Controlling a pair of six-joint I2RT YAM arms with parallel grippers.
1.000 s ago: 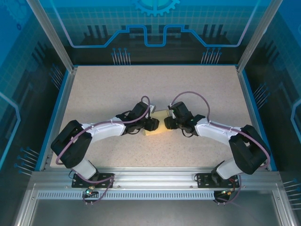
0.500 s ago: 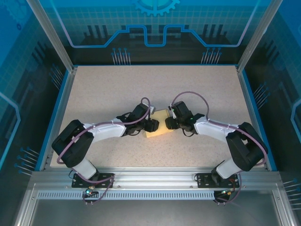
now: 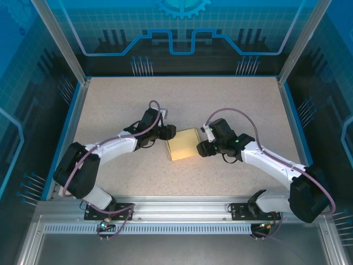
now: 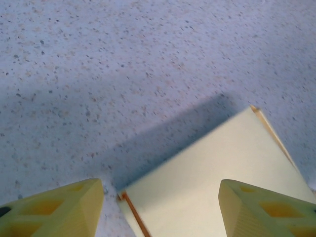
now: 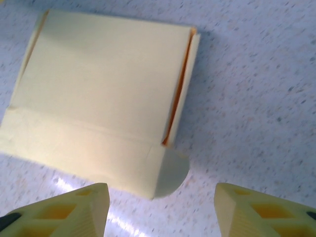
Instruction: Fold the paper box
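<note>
Top external: paper box [image 3: 183, 144] between left pincer [image 3: 169, 132] and right pincer [image 3: 203, 148].

The paper box [image 3: 183, 144] lies flat on the table [image 3: 121, 99], near its middle (a little toward the near edge); the left gripper [image 3: 168, 132] sits just beside the box's far-left corner; the right gripper [image 3: 203, 148] sits just beside its right edge; the box lies between them.

Speckled beige table [image 3: 121, 105] bordered by a blue rim [image 3: 67, 132].
</note>
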